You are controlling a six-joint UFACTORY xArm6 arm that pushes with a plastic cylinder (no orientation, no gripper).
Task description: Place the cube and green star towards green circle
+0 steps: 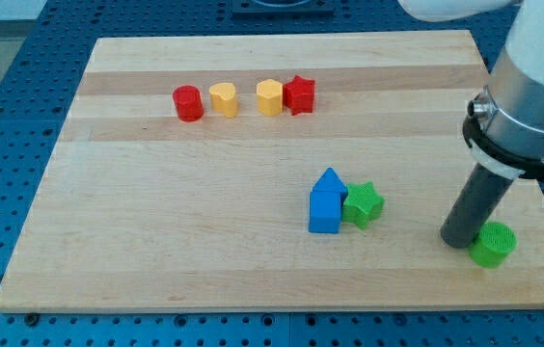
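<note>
A blue cube (325, 211) lies right of the board's middle, towards the view's bottom. A blue triangle-topped block (329, 180) touches its upper side. A green star (363, 204) touches the cube's right side. A green circle (493, 244) sits near the board's bottom right corner. My tip (459, 238) rests on the board just left of the green circle, touching or almost touching it, and well to the right of the star.
Near the view's top stands a row: a red cylinder (188, 102), a yellow heart (222, 98), a yellow hexagon (269, 97) and a red star (299, 94), the last two touching. The wooden board (156, 222) ends just right of the green circle.
</note>
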